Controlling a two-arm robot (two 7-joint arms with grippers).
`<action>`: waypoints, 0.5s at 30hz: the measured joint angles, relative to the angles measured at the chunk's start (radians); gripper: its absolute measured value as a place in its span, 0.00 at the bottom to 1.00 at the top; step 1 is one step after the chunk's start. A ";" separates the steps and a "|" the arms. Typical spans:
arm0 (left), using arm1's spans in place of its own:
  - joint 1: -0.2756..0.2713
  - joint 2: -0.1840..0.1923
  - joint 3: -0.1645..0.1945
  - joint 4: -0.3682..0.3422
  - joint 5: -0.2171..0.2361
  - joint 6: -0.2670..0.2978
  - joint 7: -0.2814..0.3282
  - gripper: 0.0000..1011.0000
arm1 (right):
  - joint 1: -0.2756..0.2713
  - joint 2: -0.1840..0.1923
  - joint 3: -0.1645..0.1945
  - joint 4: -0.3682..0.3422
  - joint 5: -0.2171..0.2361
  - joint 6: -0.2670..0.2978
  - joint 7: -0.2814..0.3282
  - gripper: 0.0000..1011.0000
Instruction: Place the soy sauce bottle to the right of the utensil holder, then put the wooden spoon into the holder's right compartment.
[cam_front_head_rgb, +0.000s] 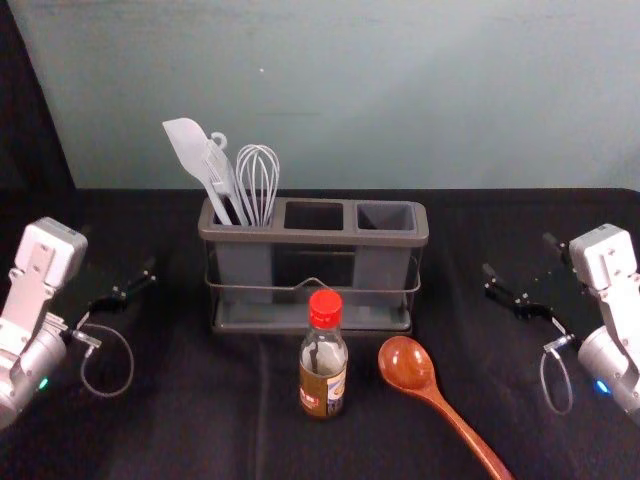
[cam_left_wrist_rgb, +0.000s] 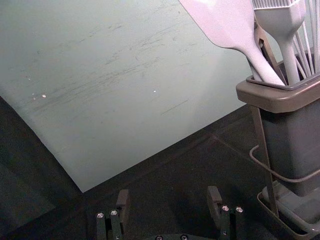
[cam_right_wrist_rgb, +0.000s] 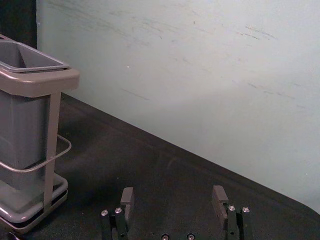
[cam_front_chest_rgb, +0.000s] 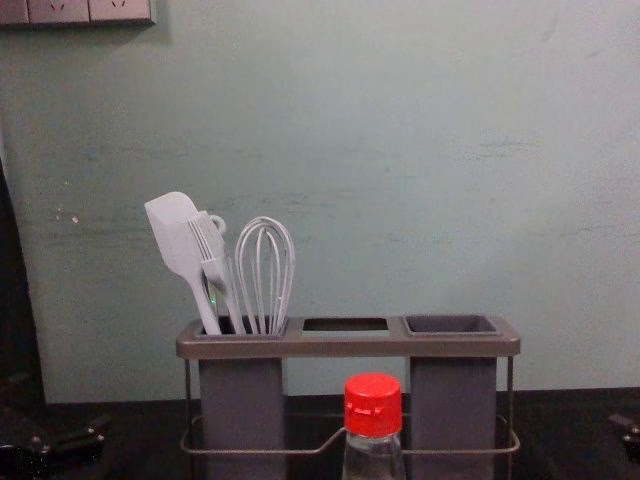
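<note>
L gripper (cam_left_wrist_rgb: 168, 194) & R gripper (cam_right_wrist_rgb: 173, 192) open, either side of holder (cam_front_head_rgb: 315, 238). Bottle (cam_front_head_rgb: 323, 378) upright in front, spoon (cam_front_head_rgb: 407, 365) just right; we'd risk bumping spoon if R gripper goes for bottle low.

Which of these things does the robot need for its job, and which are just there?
For the job:
soy sauce bottle, in front of the holder
wooden spoon, beside the bottle
utensil holder
left gripper and right gripper, open, at either side

Just there:
spatula, brush and whisk, in the holder's left compartment
</note>
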 joint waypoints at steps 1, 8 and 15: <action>0.000 0.000 0.000 0.000 0.000 0.000 0.000 1.00 | 0.000 0.000 0.000 0.000 0.000 0.000 0.000 0.99; 0.000 0.000 0.000 0.000 0.000 0.000 0.000 1.00 | 0.000 0.000 0.000 0.000 0.000 0.000 0.000 0.99; 0.000 0.000 0.000 0.000 0.000 0.000 0.000 1.00 | 0.000 0.000 0.000 0.000 0.000 0.000 0.000 0.99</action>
